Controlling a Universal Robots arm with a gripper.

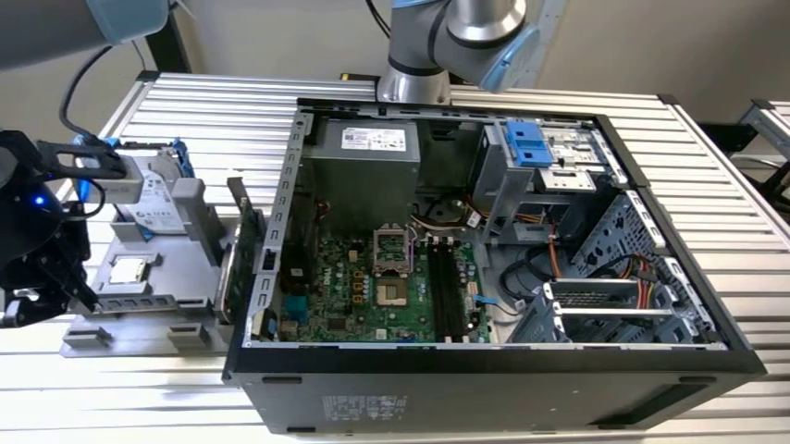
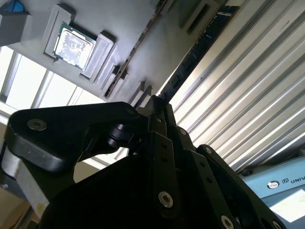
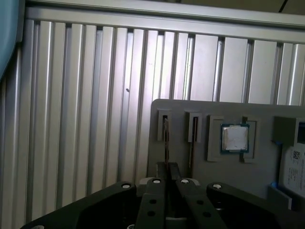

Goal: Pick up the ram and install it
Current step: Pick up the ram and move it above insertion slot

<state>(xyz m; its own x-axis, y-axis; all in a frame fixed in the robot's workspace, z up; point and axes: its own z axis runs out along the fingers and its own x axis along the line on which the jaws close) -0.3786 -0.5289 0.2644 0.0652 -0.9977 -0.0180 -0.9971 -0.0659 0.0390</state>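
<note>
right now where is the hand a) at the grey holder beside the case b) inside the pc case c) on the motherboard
a: in the first wrist view the hand grips the ram lifted just above the grey holder, which sits outside the case in the exterior view.

ribbed bare-metal table (image 3: 95,95), matt grey plastic tray (image 3: 262,176), matt black tool (image 3: 167,167), dark circuit-board ram (image 2: 190,59).

Anchored by the base (image 1: 413,85) at the back of the exterior view. Stretched over to that view's left, with the wrist (image 1: 37,213) hanging low. Closed narrow at the tool (image 3: 167,168), pinching the ram's (image 3: 166,136) thin edge between fingertips (image 3: 161,169).
</note>
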